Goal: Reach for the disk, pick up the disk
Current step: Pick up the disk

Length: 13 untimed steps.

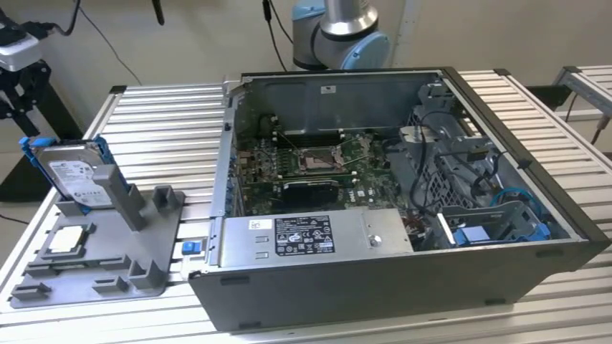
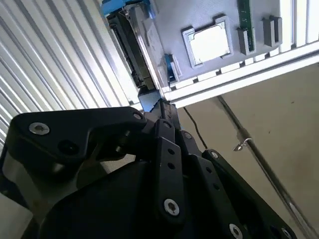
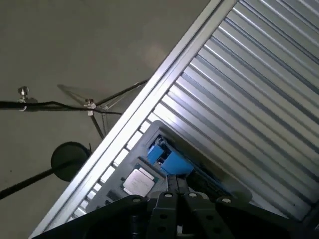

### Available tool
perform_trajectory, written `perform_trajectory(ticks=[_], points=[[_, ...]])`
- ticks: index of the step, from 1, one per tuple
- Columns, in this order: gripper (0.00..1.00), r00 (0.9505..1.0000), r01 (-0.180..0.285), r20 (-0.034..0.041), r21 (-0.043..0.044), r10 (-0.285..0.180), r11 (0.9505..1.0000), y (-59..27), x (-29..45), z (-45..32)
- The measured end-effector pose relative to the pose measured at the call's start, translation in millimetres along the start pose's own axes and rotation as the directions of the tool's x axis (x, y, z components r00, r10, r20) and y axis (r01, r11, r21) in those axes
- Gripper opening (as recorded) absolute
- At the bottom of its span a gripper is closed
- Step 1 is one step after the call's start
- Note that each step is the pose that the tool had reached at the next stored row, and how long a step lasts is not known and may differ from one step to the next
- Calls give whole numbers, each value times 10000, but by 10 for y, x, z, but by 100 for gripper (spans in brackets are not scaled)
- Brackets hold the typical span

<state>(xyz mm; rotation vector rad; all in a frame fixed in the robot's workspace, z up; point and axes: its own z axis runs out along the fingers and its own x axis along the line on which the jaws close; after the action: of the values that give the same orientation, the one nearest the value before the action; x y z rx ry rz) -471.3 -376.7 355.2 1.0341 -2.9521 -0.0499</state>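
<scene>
In the exterior view the disk [image 1: 72, 172] stands upright in a grey holder [image 1: 143, 240], silver-grey with a white label, clipped in a blue frame. In the second wrist view my gripper [image 2: 158, 108] is clenched on nothing, and the disk [image 2: 142, 40] sits edge-on just beyond its tips. In the first wrist view the blue frame lies straight ahead of my tips.

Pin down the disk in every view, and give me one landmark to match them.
Exterior view: the disk stands upright in the grey holder, at the exterior view's left.
Second wrist view: the disk is seen edge-on, beside the chip's pocket.
First wrist view: the disk is seen end-on, blue frame showing, beside the chip.
Shared landmark: the square silver chip.
</scene>
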Motion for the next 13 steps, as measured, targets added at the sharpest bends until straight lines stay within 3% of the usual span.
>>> perform_trajectory(ticks=[4,7,10,13], points=[[0,9974,722,-26,2,-722,9974,0,0,0],[0,9919,1270,-48,3,-1270,9919,0,0,0],[0,9837,1798,-66,3,-1798,9837,0,0,0],[0,9721,2345,-86,0,-2345,9721,0,0,0]])
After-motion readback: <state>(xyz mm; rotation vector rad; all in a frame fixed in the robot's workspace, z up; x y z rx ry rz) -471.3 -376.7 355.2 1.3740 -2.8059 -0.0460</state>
